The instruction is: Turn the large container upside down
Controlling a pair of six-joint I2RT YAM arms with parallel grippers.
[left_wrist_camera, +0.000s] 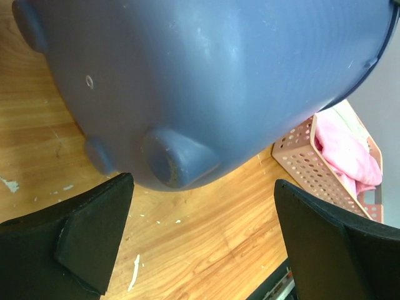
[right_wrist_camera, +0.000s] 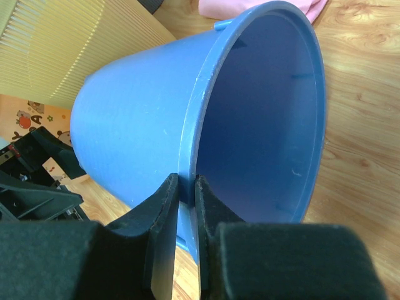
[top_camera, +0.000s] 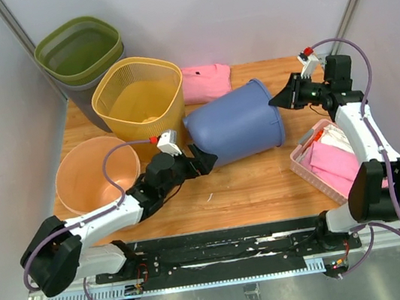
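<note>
A large blue container (top_camera: pixel 235 124) lies sideways toward the tabletop's far edge; the right gripper (right_wrist_camera: pixel 186 187), clenched on its rim, should swing it over (left gripper (top_camera: pixel 203 161) gapes at base).

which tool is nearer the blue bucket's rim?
Right. The right tool is shut on the rim of the blue bucket; the left tool sits open at its base.
</note>
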